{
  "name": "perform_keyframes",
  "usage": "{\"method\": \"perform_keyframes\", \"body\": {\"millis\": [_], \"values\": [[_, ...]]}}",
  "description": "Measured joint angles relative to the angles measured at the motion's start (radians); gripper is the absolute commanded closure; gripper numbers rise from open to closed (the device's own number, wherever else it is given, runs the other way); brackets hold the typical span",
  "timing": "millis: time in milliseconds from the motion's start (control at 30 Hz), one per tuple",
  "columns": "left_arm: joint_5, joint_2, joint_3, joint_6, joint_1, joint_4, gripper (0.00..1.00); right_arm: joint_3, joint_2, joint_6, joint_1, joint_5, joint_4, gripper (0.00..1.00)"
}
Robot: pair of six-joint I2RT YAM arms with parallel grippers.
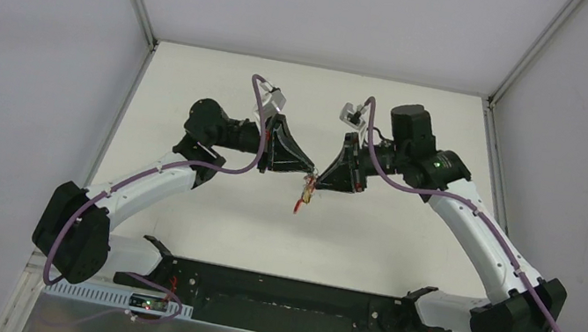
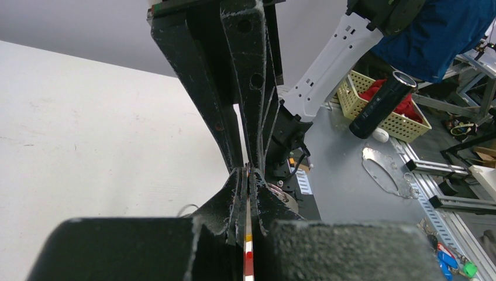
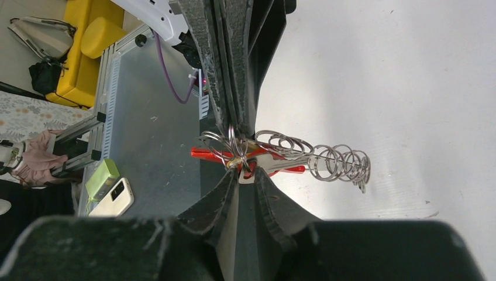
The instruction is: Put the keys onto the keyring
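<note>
From above I see my left tool (image 1: 310, 171) and right tool (image 1: 321, 179) meeting tip to tip over the desk (image 1: 402, 246), with the keys (image 1: 301, 201) dangling beneath. On the left wrist camera, the left tool is clenched. On the right wrist camera, it pinches the keyring (image 3: 232, 139). The right tool is narrowed around the bunch, and I cannot tell if it grips.

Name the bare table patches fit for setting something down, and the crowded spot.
Crowded: the centre, where left gripper and right gripper meet on the keyring. Free: the far table strip between them and the back wall; the near strip between the keyring and the black base plate.
</note>
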Motion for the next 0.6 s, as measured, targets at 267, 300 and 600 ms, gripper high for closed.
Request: {"method": "perform_keyframes", "body": {"millis": [267, 300, 600], "values": [[0.001, 0.002, 0.000, 0.000, 0.000, 0.002, 1.00, -0.027, 0.011, 0.019, 0.000, -0.010, 0.029, 0.89], [0.001, 0.002, 0.000, 0.000, 0.000, 0.002, 1.00, -0.030, 0.011, 0.023, 0.000, -0.010, 0.030, 0.89], [0.007, 0.006, 0.000, -0.011, 0.000, 0.018, 1.00, -0.033, 0.021, 0.034, 0.007, -0.008, 0.038, 0.89]]}}
